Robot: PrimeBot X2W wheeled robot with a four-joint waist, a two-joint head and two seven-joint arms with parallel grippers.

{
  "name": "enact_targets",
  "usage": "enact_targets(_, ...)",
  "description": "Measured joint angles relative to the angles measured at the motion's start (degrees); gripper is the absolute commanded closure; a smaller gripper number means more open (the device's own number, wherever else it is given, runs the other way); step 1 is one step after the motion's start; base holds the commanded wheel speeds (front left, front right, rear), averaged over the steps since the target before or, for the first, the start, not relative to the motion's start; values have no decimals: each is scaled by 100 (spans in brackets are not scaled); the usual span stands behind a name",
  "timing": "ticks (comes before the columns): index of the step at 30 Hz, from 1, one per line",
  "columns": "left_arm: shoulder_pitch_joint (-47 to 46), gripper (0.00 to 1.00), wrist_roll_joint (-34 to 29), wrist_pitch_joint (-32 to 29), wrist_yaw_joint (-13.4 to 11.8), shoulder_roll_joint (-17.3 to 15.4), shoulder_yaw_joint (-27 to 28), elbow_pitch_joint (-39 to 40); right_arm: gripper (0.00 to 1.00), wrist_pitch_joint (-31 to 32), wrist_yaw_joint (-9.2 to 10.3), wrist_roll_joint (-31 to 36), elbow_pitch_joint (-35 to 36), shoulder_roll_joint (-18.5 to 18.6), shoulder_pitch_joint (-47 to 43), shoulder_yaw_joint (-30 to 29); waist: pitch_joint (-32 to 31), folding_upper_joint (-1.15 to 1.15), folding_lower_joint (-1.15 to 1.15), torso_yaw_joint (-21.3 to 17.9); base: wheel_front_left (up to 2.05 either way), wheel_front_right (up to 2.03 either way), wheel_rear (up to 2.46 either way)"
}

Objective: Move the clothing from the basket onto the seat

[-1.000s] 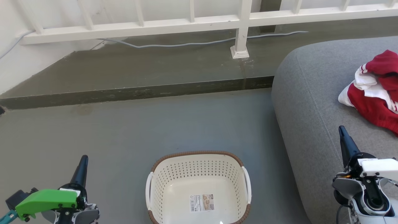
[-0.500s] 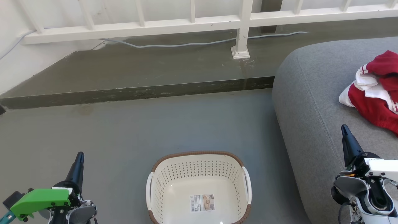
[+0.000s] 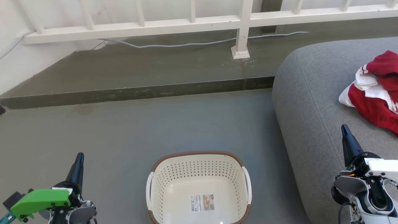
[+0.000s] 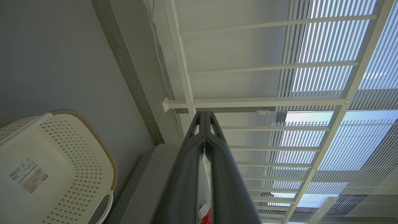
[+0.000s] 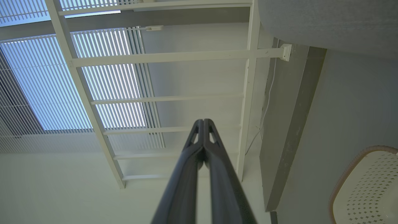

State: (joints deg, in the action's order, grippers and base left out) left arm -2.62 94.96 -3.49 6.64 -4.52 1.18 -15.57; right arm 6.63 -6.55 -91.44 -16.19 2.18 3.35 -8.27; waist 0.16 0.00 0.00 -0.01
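Observation:
The cream basket [image 3: 199, 161] with a brown rim sits on the floor at the bottom centre, holding nothing but a label sticker on its bottom; the left wrist view has the basket [image 4: 77, 149] at lower left. Red and white clothing [image 3: 376, 90] lies crumpled on the grey seat [image 3: 311, 102] at the right. My left gripper [image 3: 80, 155] is shut and empty, left of the basket. My right gripper [image 3: 343, 127] is shut and empty, over the seat's front edge below the clothing. Both wrist views show the fingers pressed together, left [image 4: 204, 116] and right [image 5: 203, 123].
A white railing [image 3: 192, 23] runs across the back on a raised concrete step [image 3: 133, 93], with a grey cable [image 3: 174, 45] lying along it. Grey floor [image 3: 124, 133] spreads between the step and the basket.
Over the first half second both grippers shifted slightly, the left a little higher in view. Since then nothing has moved.

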Motion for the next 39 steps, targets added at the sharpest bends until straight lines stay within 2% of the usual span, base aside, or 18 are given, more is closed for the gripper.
enact_targets(39, -9, 100, 0, -8, 18, 9, 22, -37, 100, -2, 0, -16, 5, -1, 0, 8, -1, 0, 0, 1, 0, 0, 0)
